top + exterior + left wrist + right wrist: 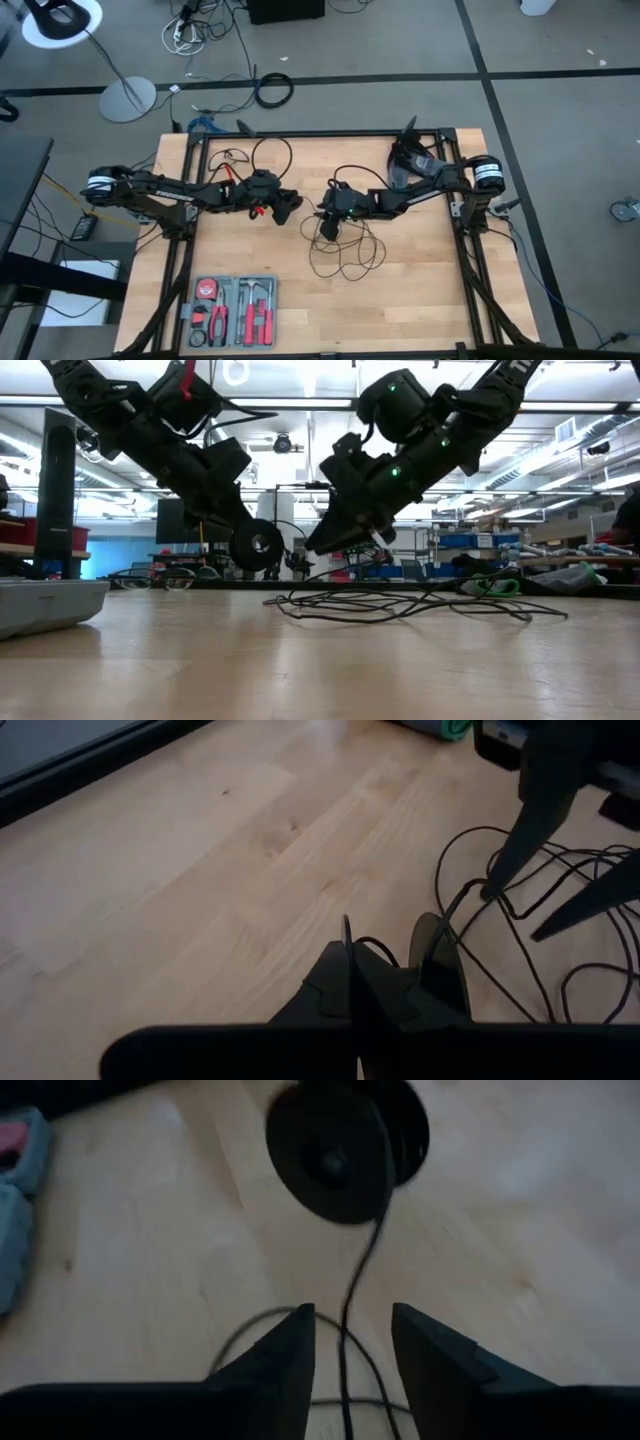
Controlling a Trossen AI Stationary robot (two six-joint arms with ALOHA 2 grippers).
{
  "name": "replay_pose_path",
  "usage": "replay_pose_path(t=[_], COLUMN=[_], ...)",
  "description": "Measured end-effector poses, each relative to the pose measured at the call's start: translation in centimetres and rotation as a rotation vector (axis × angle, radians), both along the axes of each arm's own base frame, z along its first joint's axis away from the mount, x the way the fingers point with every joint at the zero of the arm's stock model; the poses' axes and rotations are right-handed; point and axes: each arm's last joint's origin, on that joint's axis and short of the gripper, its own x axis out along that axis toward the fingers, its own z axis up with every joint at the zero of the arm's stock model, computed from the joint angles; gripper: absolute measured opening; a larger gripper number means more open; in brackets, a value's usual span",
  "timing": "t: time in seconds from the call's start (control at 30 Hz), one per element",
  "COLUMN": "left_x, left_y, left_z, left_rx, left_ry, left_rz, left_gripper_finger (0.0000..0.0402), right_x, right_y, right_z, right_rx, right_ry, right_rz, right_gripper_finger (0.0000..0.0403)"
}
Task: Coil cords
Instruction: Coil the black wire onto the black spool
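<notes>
- Overhead, little is looking done: the cord (345, 255) is lying in loose loops on the table (420, 300), under and just beside the right gripper (327, 222); the left gripper (291, 207) is sitting near it.
- Low view: most loops are resting flat; the puck (257, 544) is hanging off the wood at the left gripper's tip, a dark shape from overhead.
- Left wrist: fingers (340, 982) are pressing together on the puck's edge.
- Right wrist: fingers (290, 1352) are standing apart, cord running between them, apparently ungripped; that gap is showing in the left wrist view too.

The left gripper (352, 988), closed, holds the puck (440, 960) above the table (200, 870).
</notes>
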Motion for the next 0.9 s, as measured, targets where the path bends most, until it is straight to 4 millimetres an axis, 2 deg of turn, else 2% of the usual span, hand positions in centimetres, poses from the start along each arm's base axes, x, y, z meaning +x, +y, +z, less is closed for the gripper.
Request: replay_pose_path(t=[0.17, 0.3, 0.4, 0.5, 0.57, 0.9], left_x=[-0.01, -0.01, -0.03, -0.02, -0.01, 0.3], left_y=[0.0, 0.0, 0.0, -0.02, -0.04, -0.06], left_z=[-0.01, -0.02, -0.04, -0.04, -0.05, 0.41], left_rx=[0.0, 0.0, 0.0, -0.004, -0.008, -0.012], left_ry=[0.003, 0.003, 0.006, 0.005, 0.005, -0.053], left_rz=[0.0, 0.0, 0.0, -0.007, -0.012, -0.032], left_gripper_finger=[0.0, 0.0, 0.0, 0.0, 0.0, 0.0], right_x=[-0.03, -0.03, -0.09, -0.15, -0.14, -0.1], right_y=[0.28, 0.41, 0.45, 0.55, 0.67, 0.32], right_z=[-0.68, -0.66, -0.73, -0.81, -0.79, -0.67], right_rx=[0.01, -0.002, -0.009, -0.01, -0.022, -0.049], right_ry=[0.031, 0.03, 0.04, 0.05, 0.051, 0.038], right_rz=[0.01, -0.004, -0.013, -0.011, -0.007, -0.053], right_gripper_finger=[0.0139, 0.0119, 0.0084, 0.0028, 0.0009, 0.0002])
